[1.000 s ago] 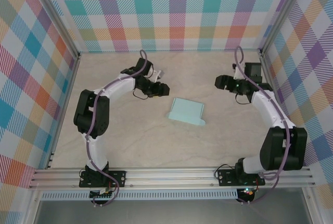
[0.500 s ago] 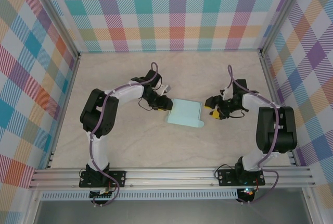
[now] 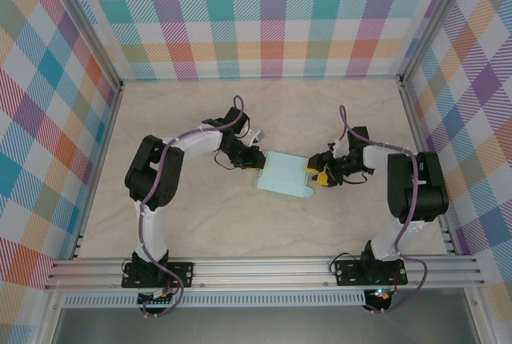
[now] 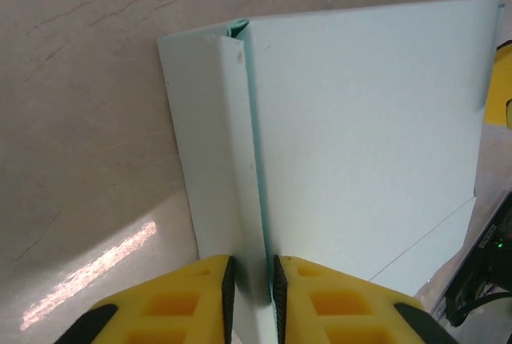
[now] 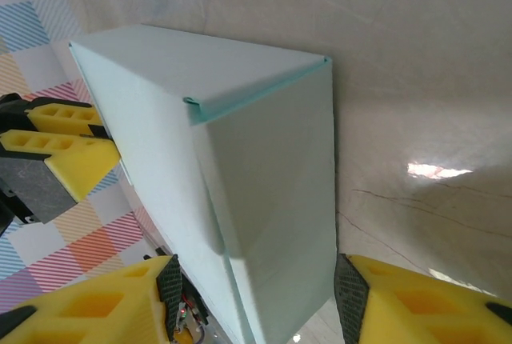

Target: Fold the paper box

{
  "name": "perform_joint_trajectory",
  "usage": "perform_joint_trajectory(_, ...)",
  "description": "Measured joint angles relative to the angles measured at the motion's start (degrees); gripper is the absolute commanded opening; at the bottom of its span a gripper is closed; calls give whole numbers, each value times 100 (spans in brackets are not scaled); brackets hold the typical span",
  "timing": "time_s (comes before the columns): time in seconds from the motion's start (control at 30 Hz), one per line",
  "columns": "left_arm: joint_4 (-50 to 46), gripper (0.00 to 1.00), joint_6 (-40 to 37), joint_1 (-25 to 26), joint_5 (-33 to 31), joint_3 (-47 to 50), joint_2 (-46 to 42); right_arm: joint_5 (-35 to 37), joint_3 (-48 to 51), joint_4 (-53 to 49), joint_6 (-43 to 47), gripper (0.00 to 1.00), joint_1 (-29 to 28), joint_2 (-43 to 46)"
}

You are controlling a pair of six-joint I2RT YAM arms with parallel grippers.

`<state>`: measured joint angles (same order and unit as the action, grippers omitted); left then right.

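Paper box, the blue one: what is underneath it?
The paper box rests on the pale table, which shows all around it. Anything directly beneath is covered by the card.

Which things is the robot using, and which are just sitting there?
Using: pale aqua-blue thin card box; left hand, pinching its raised flap; right hand, open around its other end.
Just there: beige marbled tabletop; colourful checked walls.
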<state>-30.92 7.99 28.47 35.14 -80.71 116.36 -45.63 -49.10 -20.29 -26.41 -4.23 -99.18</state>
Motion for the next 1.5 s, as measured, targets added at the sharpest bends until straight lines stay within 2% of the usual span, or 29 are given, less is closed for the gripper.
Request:
perform_joint_trajectory(0.27, 9, 9, -42, -79, 96, -68, 70, 81, 39, 105, -13, 59, 0, 514)
perform_joint_trajectory(0.5, 2, 8, -142, -203, 197, -72, 162, 70, 219, 289, -28, 72, 0, 968)
perform_joint_trajectory(0.83, -118, 8, -166, -205, -83, -52, 404, -48, 334, 699, -785, 76, -122, 992)
perform_joint_trajectory(0.93, -170, 8, -170, -205, -138, -50, 424, 13, 251, 682, -1088, 80, -151, 1023)
perform_joint_trajectory(1.13, -175, 8, -186, -205, -133, -55, 424, 372, -584, 61, -1366, 82, -227, 1075)
perform_joint_trajectory(1.33, -177, 8, -186, -205, -133, -57, 424, 560, -1172, -518, -1233, 84, -284, 1071)
perform_joint_trajectory(1.5, -192, 8, -186, -205, -136, -68, 424, 822, -1998, -1156, -1040, 85, -686, 780)
